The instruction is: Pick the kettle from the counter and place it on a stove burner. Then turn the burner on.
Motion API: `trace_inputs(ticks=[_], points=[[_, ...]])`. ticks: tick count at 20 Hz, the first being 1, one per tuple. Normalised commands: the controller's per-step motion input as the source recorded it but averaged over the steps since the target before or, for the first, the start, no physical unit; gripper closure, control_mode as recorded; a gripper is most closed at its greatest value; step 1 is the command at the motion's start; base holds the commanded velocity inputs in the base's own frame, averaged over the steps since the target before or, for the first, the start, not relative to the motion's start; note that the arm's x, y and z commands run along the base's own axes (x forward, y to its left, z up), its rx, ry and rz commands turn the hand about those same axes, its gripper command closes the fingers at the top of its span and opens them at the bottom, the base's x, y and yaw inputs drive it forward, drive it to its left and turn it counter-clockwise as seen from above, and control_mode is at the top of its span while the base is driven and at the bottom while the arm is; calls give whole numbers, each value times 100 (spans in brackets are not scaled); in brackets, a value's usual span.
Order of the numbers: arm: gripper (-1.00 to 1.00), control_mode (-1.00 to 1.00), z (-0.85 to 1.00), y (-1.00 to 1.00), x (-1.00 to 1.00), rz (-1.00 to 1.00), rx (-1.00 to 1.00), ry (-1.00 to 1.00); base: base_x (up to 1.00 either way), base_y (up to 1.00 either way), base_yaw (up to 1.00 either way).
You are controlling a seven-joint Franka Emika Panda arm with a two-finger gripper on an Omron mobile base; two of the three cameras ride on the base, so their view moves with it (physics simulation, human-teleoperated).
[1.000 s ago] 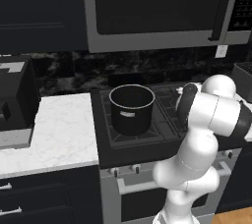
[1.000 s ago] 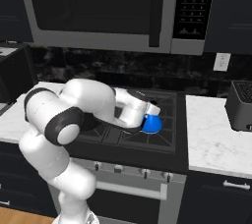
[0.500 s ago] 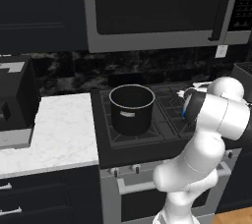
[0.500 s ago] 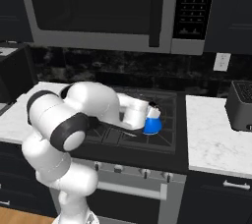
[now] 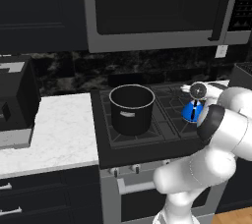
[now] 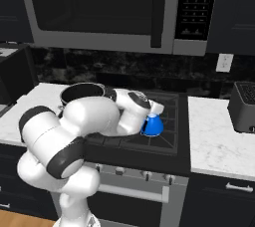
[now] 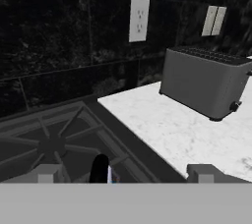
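The arm hides the kettle partly in both base views, the hand view's bottom edge cuts off its handle, and the gripper's grip cannot be made out.

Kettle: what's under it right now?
The kettle sits over a black grate on the cooktop's right side, beside the pot. The robot's wrist covers its left edge, so actual contact with the grate cannot be confirmed.

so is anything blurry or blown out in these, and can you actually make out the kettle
Left base view: sharp, flat rendered light, no glare; kettle partly hidden by the arm, beside the pot. Right base view: crisp, dim dark cabinets; kettle's blue body clear on the stove burner. Hand view: sharp; toaster clear, kettle's black handle barely pokes up at the bottom.
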Motion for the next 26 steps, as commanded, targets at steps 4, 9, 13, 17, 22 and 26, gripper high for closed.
trace_inputs(ticks=[4, 9, 13, 17, 22, 26], points=[[-100, -100, 100, 5, -24, 0, 0, 11, 0, 0, 0], [-100, -100, 84, -36, -95, 1, 0, 7, 0, 0, 0], [-100, -100, 30, -89, -100, 5, 0, 0, 0, 0, 0], [-100, -100, -46, -99, -100, 0, 0, -1, 0, 0, 0], [-100, -100, -88, -80, -100, 1, -9, 5, 0, 0, 0], [-100, -100, -100, -40, -100, 13, -17, 14, 0, 0, 0]])
